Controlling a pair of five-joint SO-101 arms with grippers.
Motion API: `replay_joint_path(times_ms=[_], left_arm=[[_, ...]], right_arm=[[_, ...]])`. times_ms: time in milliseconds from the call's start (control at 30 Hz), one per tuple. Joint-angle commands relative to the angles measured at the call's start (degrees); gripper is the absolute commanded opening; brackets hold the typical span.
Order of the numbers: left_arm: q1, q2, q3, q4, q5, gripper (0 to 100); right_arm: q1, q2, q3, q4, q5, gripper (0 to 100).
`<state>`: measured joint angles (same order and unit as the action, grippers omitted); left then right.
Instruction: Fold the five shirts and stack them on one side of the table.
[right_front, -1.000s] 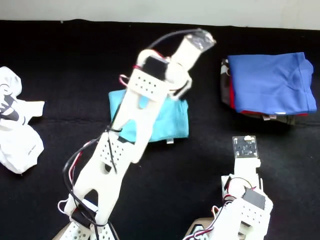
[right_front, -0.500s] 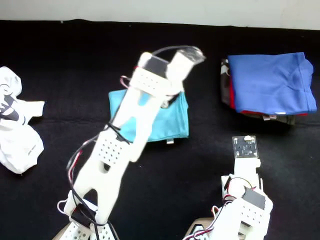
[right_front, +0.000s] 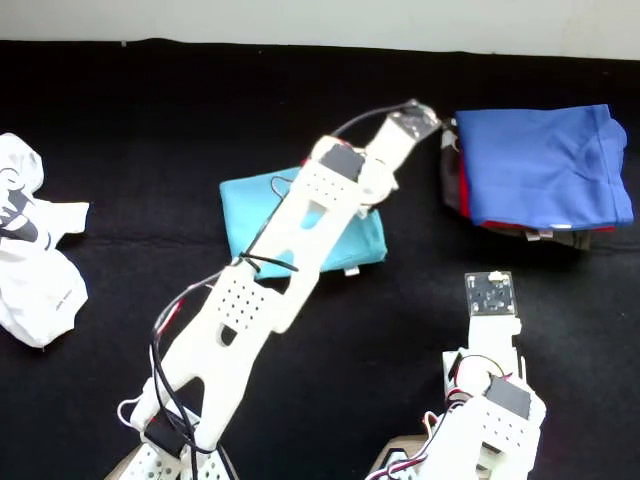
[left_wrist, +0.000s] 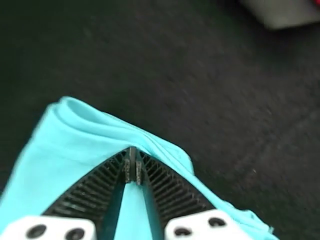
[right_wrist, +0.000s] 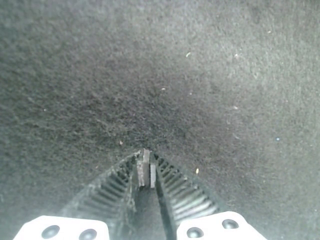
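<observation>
The black tabletop (right_front: 120, 130) filled nearly the whole high view, with a pale strip of wall along the top edge. The left arm (right_front: 270, 290) ran as a long white diagonal from the lower left of the frame up to just right of centre, its tip ending near the left edge of the stack. That stack sat at the upper right: a folded blue shirt (right_front: 540, 165) lay on top, a red shirt (right_front: 466, 195) showed as a thin edge beneath it, and darker cloth lay under both.

A folded turquoise shirt (right_front: 245, 205) lay at the centre of the frame, partly under the left arm and well apart from the stack. A crumpled white shirt (right_front: 35, 260) with dark print lay unfolded at the left edge. The right arm (right_front: 490, 400) stood at the lower right, below the stack and touching no cloth.

In the left wrist view the left jaws were pinching a raised ridge of the turquoise shirt (left_wrist: 75, 145), the fabric bunched up at their tips. In the right wrist view the right jaws were pressed together with nothing between them, above bare black tabletop (right_wrist: 160, 75).
</observation>
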<state>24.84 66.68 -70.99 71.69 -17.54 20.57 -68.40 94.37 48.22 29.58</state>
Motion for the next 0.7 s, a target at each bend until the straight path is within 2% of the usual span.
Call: replay_joint_path(times_ms=[0,300,400,533,667], left_arm=[[-1.1,-0.7,-6.5,-0.4,0.1,1],[-4.6,-0.7,-24.6,13.2,0.1,1],[-7.3,-0.9,-24.4,18.3,0.1,1],[-11.5,-4.6,-24.0,29.8,0.1,1],[-15.7,-10.3,-19.9,30.8,0.3,1]], right_arm=[[0.6,-0.1,2.2,-1.3,0.2,0.6],[0.6,-0.1,2.2,-1.3,0.2,0.6],[0.6,-0.1,2.2,-1.3,0.2,0.6],[0.2,-0.1,1.8,-1.0,0.2,0.6],[0.0,-0.2,-3.0,2.3,0.1,0.6]])
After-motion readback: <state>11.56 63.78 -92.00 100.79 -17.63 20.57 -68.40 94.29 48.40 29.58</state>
